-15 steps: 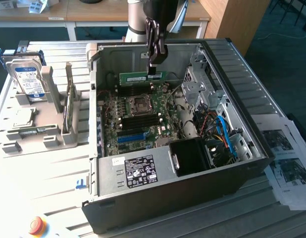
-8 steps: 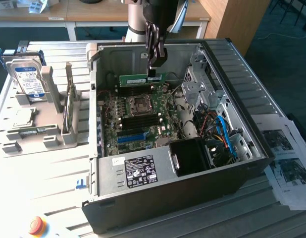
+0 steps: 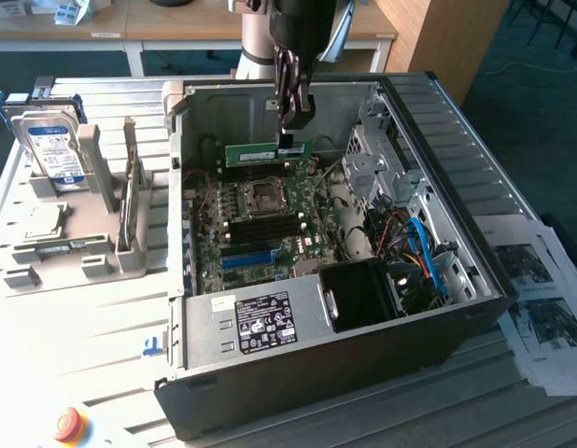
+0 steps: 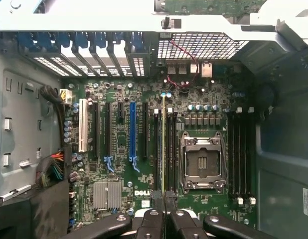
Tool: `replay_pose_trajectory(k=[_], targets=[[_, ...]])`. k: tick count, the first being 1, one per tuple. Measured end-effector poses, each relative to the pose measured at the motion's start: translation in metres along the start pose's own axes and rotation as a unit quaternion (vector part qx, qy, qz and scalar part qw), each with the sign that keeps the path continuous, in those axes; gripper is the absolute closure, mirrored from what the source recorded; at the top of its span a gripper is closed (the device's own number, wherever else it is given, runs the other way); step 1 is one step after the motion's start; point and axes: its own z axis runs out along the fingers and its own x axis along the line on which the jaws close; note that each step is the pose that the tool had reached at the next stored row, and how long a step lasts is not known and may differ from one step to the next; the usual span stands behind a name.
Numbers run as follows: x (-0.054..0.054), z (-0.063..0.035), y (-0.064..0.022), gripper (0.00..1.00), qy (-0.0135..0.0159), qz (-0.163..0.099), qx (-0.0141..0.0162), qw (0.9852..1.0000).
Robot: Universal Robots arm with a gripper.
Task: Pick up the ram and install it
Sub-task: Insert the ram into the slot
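My gripper (image 3: 288,140) is shut on the ram (image 3: 260,153), a long green stick held level on its edge inside the open computer case (image 3: 316,317), above the far part of the motherboard (image 3: 214,238). In the wrist view the ram (image 4: 163,144) shows edge-on as a thin line running out from between my gripper (image 4: 164,195). It lies along the black memory slots (image 4: 171,149) beside the empty processor socket (image 4: 202,162). More black slots (image 4: 238,154) sit on the socket's other side. I cannot tell how far above the slots the ram hangs.
A bright blue connector strip (image 4: 132,129) and card slots lie beside the memory slots. A black fan shroud (image 3: 363,294) and cables (image 3: 424,252) fill the case's near right. Outside, on the exterior view's left, a grey fixture (image 3: 74,252) holds a hard drive (image 3: 53,149). Papers (image 3: 541,308) lie right.
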Motion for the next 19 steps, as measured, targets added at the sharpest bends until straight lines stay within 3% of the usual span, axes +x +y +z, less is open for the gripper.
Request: replay_pose_trajectory(k=[19], targets=[[0.0001,0.0105,-0.0005,0.89,0.0000,0.000,0.0000,1.0000]])
